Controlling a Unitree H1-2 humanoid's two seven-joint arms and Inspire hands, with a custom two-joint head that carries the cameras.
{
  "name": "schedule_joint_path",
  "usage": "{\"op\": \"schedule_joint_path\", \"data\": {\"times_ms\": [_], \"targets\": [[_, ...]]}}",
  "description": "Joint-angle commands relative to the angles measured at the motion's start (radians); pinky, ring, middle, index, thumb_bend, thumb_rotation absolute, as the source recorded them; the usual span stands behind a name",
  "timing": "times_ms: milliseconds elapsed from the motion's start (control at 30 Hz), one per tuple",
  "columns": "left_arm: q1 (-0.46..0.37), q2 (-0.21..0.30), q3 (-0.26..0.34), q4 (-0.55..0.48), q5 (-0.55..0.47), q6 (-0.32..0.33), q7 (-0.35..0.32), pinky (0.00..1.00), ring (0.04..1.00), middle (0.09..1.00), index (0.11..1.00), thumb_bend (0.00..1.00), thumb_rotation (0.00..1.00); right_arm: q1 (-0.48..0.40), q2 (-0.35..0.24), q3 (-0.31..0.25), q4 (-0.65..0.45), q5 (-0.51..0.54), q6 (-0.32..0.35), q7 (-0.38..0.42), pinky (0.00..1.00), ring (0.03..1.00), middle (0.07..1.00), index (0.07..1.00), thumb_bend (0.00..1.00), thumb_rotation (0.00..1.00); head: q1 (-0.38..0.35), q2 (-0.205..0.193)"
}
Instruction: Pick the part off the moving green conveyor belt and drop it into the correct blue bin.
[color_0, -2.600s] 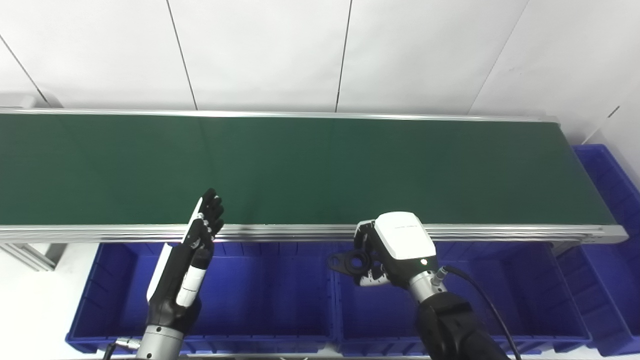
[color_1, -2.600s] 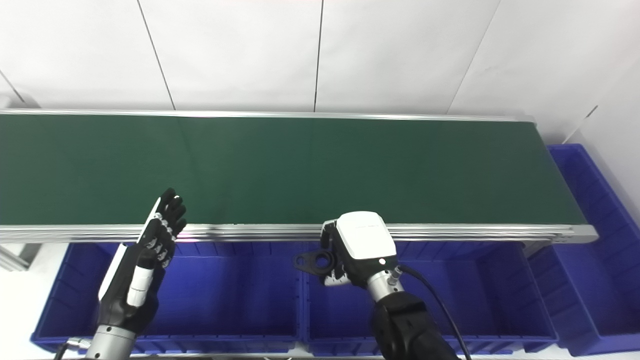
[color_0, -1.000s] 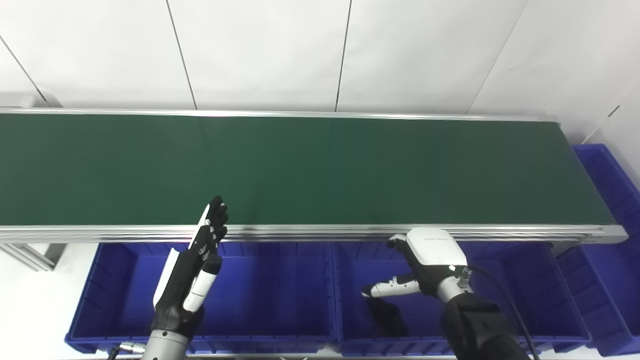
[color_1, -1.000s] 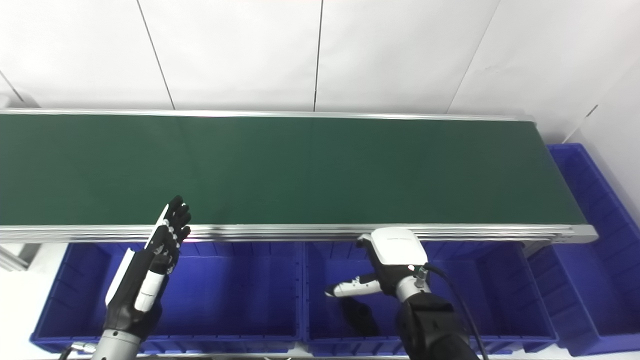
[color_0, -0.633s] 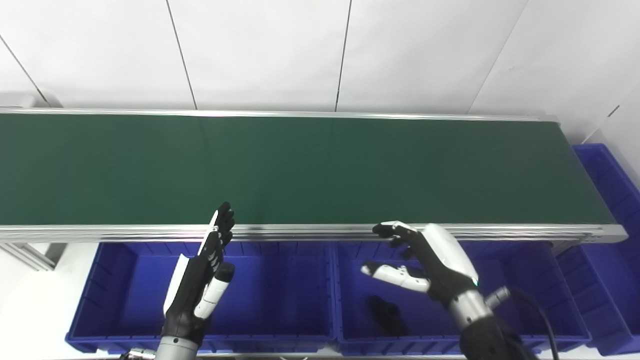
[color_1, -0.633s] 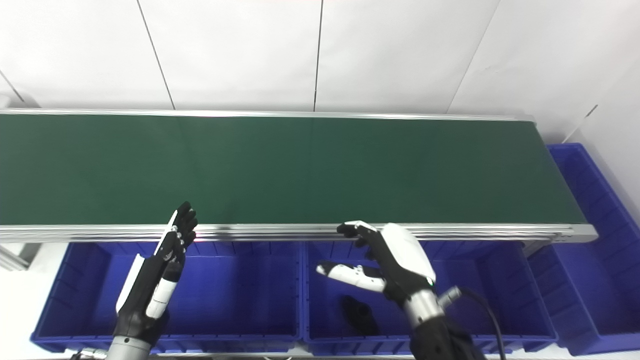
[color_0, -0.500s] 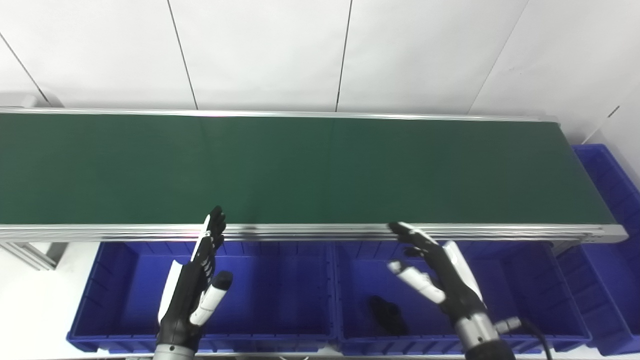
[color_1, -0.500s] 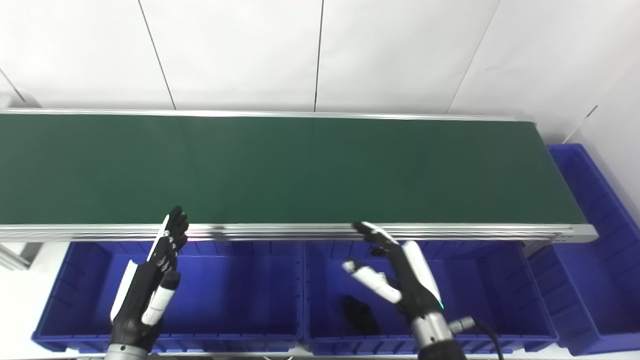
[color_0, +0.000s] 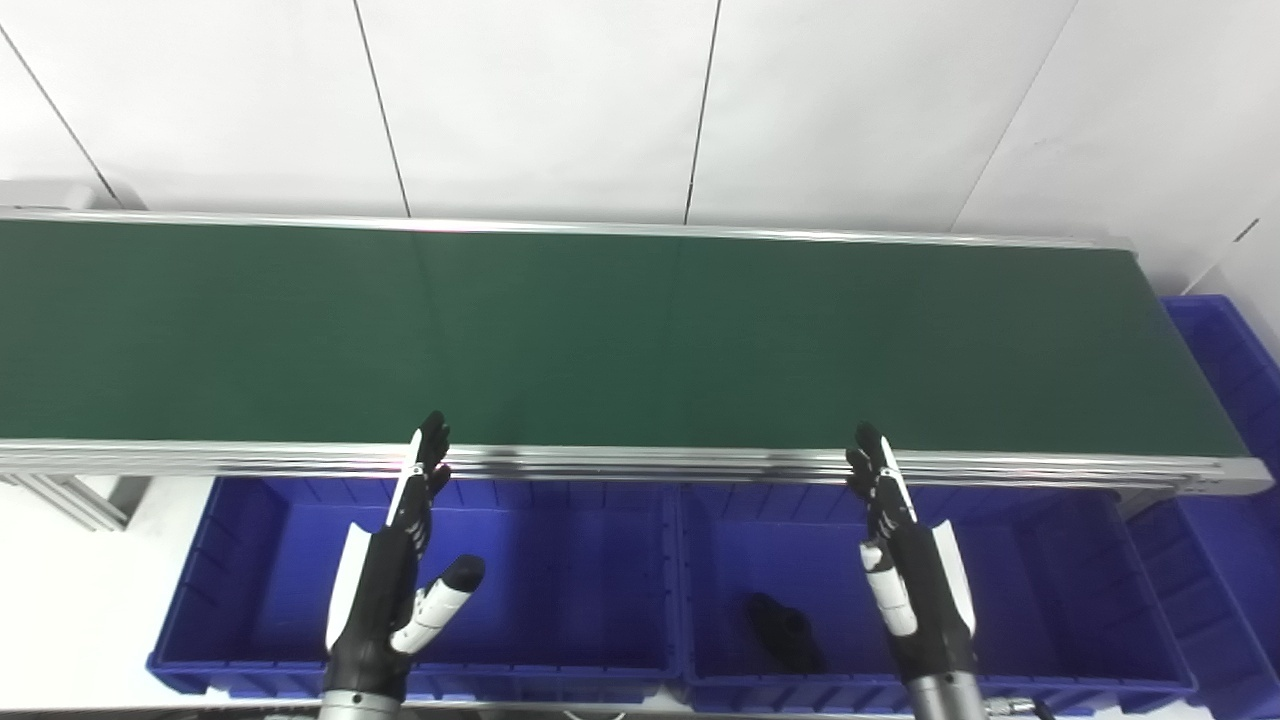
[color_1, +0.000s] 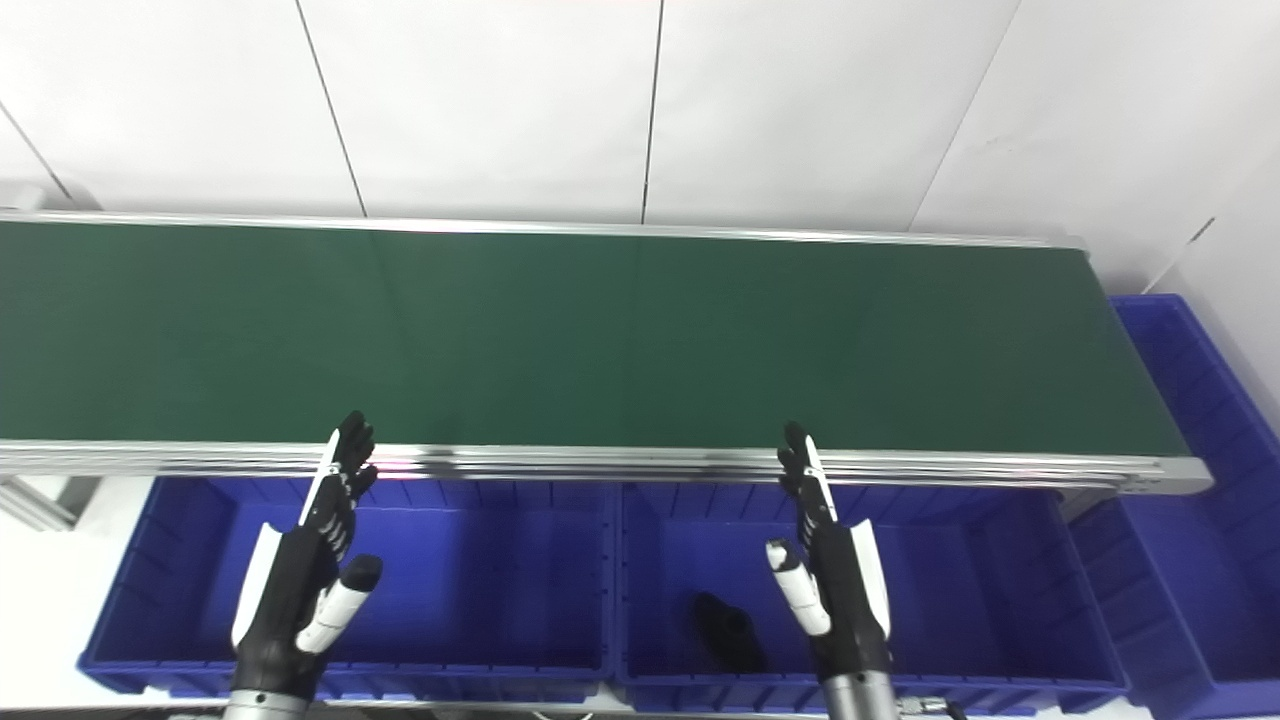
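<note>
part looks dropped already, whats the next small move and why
Probably hold both hands ready at the belt's near edge and wait. The black part lies in the middle blue bin, the green conveyor belt shows nothing to pick, and the left robot hand and right robot hand are open, holding nothing.

Black hands (color_0: 385, 590) with white back plates, silver wrist cuffs.

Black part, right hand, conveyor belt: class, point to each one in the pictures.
black part (color_0: 785, 632), left eye view, its middle.
right hand (color_0: 915, 590), left eye view, its palm.
conveyor belt (color_1: 640, 340), right eye view, bare green surface.
</note>
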Motion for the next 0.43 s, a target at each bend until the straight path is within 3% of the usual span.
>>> {"op": "schedule_joint_path", "data": {"times_ms": [0, 400], "targets": [[-0.008, -0.005, 0.004, -0.015, 0.019, -0.05, 0.021, 0.95, 0.991, 1.0, 1.0, 0.86, 0.88, -0.007, -0.002, 0.003, -0.009, 0.009, -0.072, -0.015, 0.98, 0.986, 1.0, 0.999, 0.86, 0.98, 0.005, -0.001], [0.0, -0.012, -0.001, -0.029, 0.054, -0.039, 0.033, 0.93, 0.973, 1.0, 1.0, 0.86, 0.91, -0.008, -0.015, 0.024, -0.001, 0.015, -0.058, -0.01, 0.98, 0.986, 0.998, 0.982, 0.9, 0.97, 0.004, 0.025]]}}
